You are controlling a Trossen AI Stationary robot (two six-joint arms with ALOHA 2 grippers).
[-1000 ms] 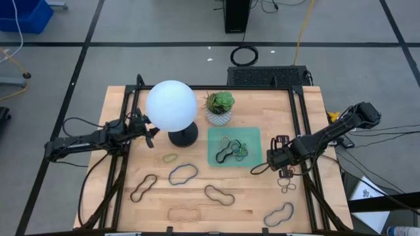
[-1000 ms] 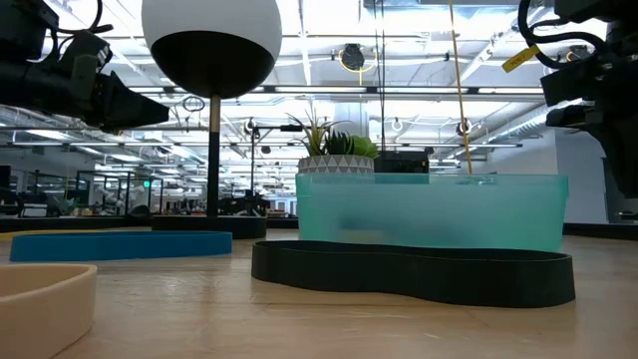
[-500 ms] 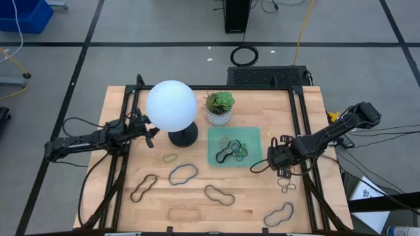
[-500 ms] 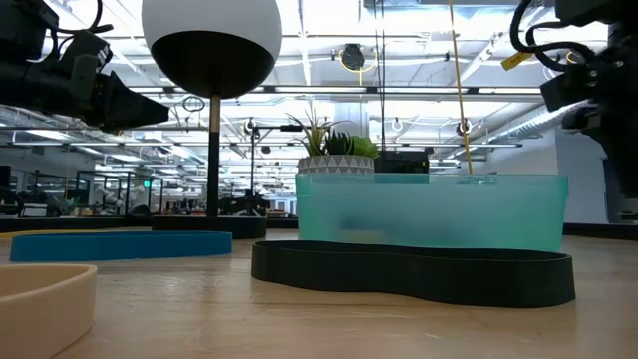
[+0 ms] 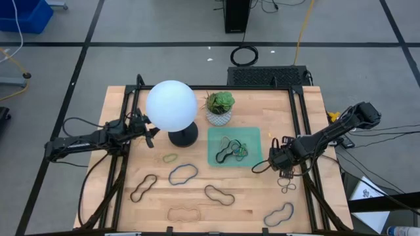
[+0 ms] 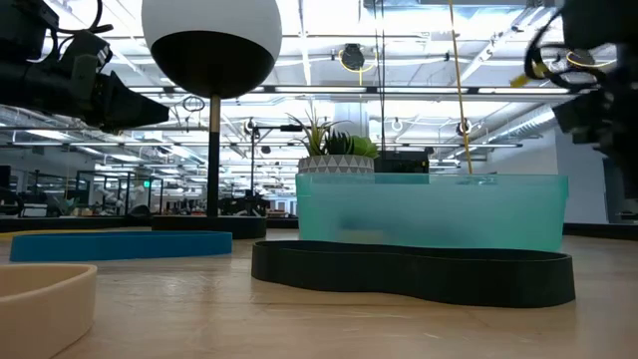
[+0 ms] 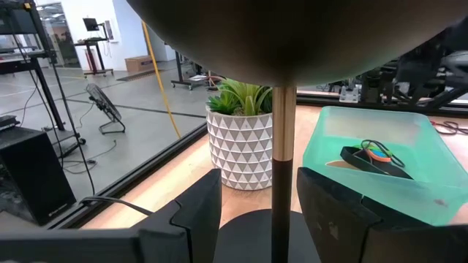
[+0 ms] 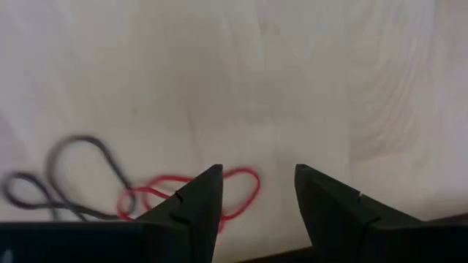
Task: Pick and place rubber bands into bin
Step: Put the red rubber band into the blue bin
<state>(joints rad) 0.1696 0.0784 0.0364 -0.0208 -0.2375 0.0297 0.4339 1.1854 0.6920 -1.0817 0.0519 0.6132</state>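
wooden table (image 5: 262, 203) — eight loose rubber bands (image 5: 183, 174), one bin (image 5: 253, 134), two arms — both grippers' fingers (image 8: 196, 199) open, empty

Grey tiled floor (image 5: 131, 26) surrounding the wooden table (image 5: 197, 200); ceiling lights (image 6: 419, 45) shining overhead; blue crate (image 5: 23, 14) sitting in corner.

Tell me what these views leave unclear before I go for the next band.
- High view: bands in the bin overlap in a tangle, too small to count.
- High view: the right gripper covers the table below it.
- Right wrist view: the red band runs behind the fingers; the grey band is partly cut off by the edge.
- Low view: the bin wall hides its contents.
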